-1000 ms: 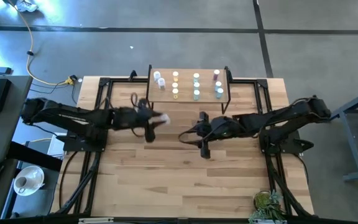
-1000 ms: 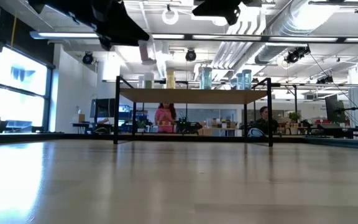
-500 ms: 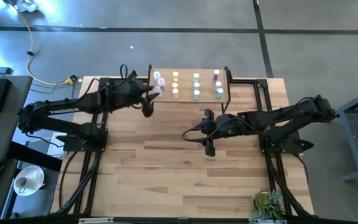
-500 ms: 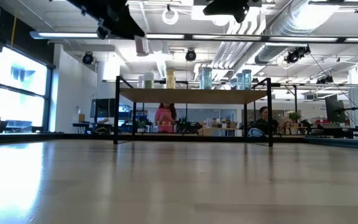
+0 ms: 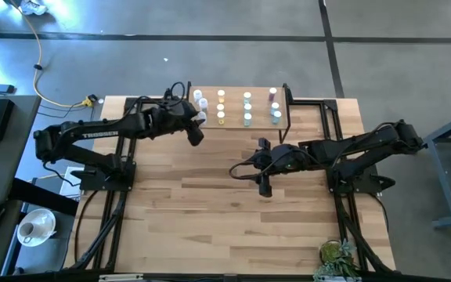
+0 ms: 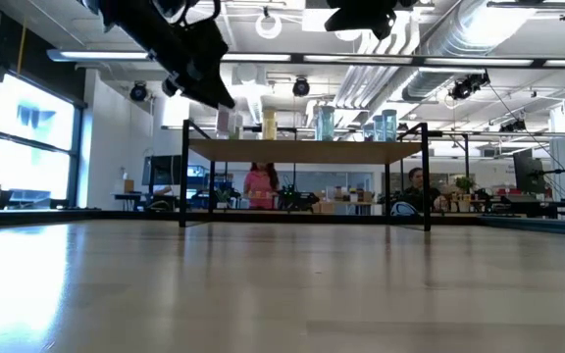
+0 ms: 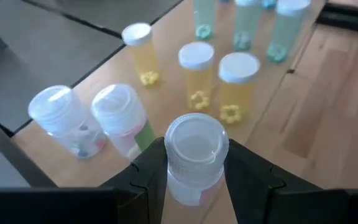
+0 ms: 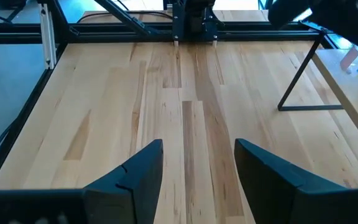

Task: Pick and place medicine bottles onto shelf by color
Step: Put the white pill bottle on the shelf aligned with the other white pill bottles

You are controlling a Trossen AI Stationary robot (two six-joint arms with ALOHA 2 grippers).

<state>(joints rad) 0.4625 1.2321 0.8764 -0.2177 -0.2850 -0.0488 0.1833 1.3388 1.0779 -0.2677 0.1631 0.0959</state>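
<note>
The shelf (image 5: 233,125) stands at the table's far middle on black legs, with medicine bottles on it in rows: two white (image 7: 73,118), three yellow (image 7: 197,68), green-teal and blue farther along, one pink (image 5: 272,95). My left gripper (image 5: 198,121) is at the shelf's left near corner, shut on a white bottle (image 7: 194,155). My right gripper (image 5: 263,188) hangs open and empty over the table's middle. My left gripper pinches the white bottle's body (image 7: 188,183) just below its clear cap between its two fingers (image 7: 148,174). The bottle stands upright in the hold, over the shelf board beside the two white bottles; whether its base touches the board is hidden.
Black frame rails run along the table's left and right sides (image 5: 124,196). A small plant (image 5: 337,258) sits at the near right corner. The wooden tabletop (image 5: 210,227) stretches in front of the shelf. People show in the room behind the shelf in the low view (image 6: 259,184).
My left gripper has carried the white bottle from the table's middle left toward the far edge, up to the shelf's left near corner, and has come down toward the board. My right gripper has shifted slightly toward the table's right.
</note>
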